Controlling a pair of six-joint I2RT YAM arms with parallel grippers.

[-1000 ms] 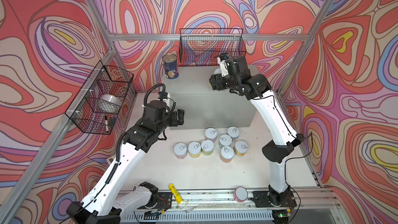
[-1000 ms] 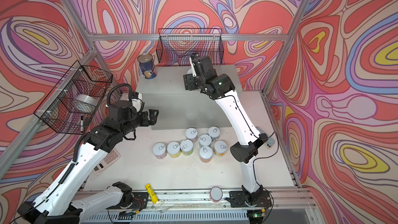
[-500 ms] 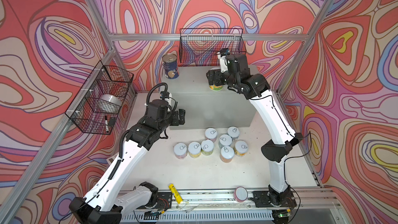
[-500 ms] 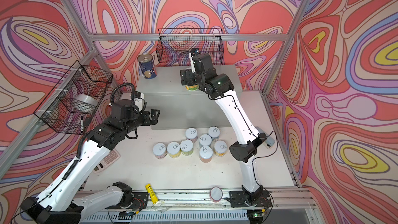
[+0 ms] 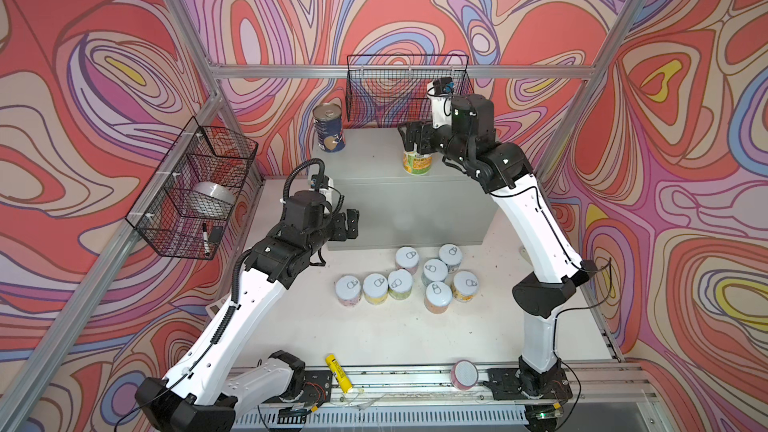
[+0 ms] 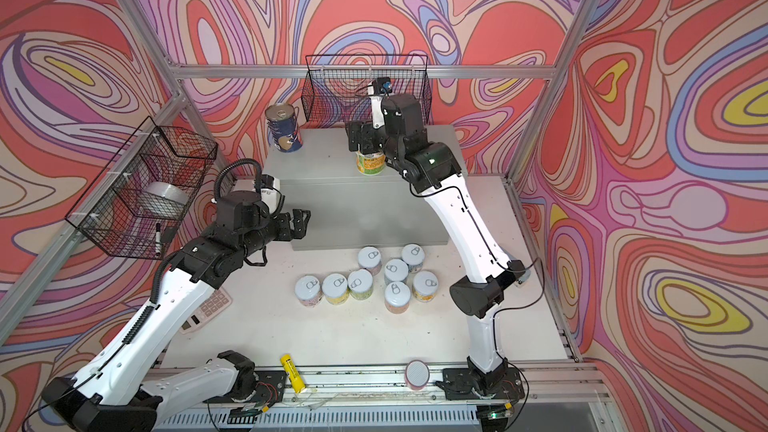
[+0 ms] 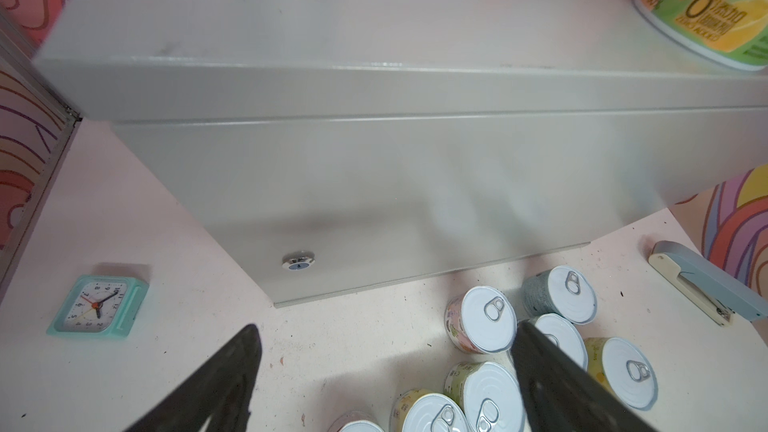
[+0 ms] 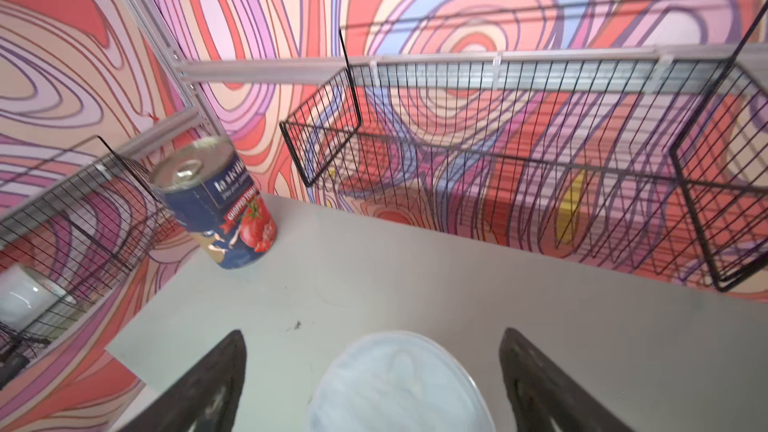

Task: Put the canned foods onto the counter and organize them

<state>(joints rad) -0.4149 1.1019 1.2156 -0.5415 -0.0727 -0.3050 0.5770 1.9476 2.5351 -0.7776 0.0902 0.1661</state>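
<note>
Hovering wide open and empty, the left gripper (image 5: 349,224) faces the counter (image 5: 374,160), with eight pull-tab cans (image 5: 434,272) on the table (image 5: 374,334) beside it. The right gripper (image 5: 413,140) springs its jaws apart: the green-and-orange can (image 5: 417,163), gripped a second ago, stands freed near the counter's front edge, apparently untouched. Eight to go.

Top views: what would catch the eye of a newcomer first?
The swirled red and purple walls strike first. Next, eight cans huddle on the table before the grey counter. On it, the right hand hangs open over a green can, and a tall blue can stands at its far left corner.
</note>
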